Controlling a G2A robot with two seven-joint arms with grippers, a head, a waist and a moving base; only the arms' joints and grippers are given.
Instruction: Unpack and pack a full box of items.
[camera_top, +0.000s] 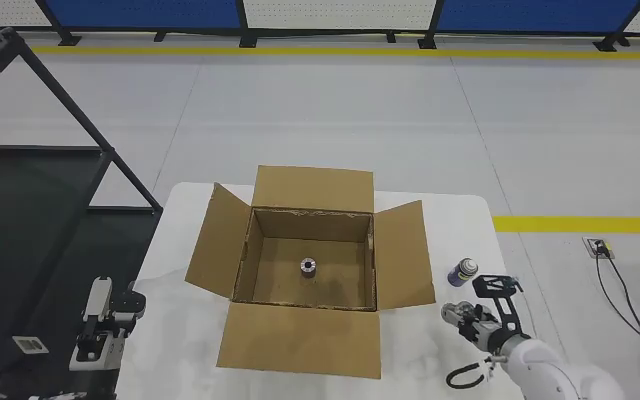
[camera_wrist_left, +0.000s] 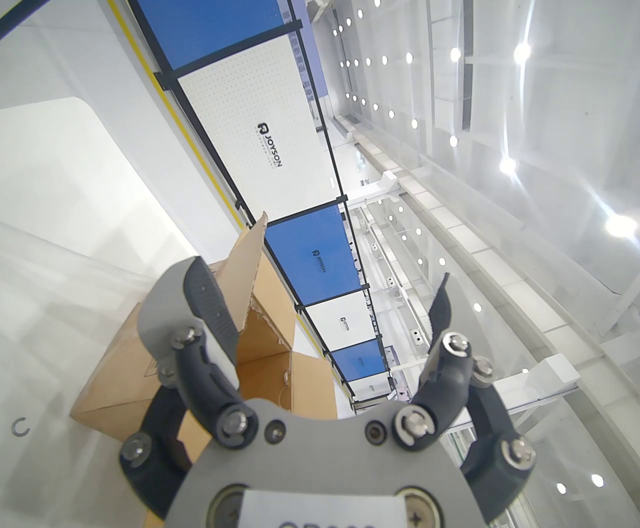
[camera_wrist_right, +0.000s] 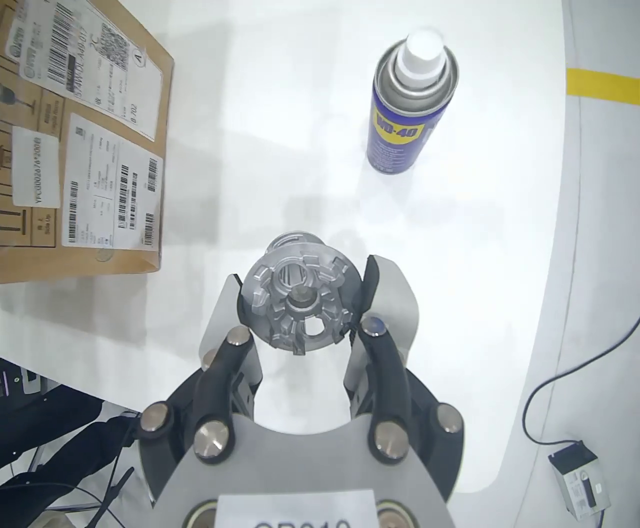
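Right gripper (camera_wrist_right: 304, 297) is clamping both fingers against the sides of a silver cast-metal toothed hub (camera_wrist_right: 300, 305). It is holding the hub over the white table (camera_wrist_right: 300, 165), just off the corner of an outspread flap of the open brown cardboard box (camera_wrist_right: 100, 260). White paper labels (camera_wrist_right: 112, 190) are covering much of that flap, carrying barcodes and small black print. Beyond the hub, well apart from it, a blue spray can with a white nozzle (camera_wrist_right: 402, 115) is standing upright on the table, showing yellow lettering on its side.

In the top view the box (camera_top: 300, 340) is sitting mid-table with all four flaps spread. A second small metal hub (camera_top: 307, 266) is lying on its floor, and the can (camera_top: 462, 269) is standing beside the right-hand flap.

Left gripper (camera_wrist_left: 320, 285) is hanging with its fingers wide apart, gripping nothing, beside the box (camera_wrist_left: 270, 360). It is facing blue and white wall panels (camera_wrist_left: 240, 115) that are carrying small dark logos.
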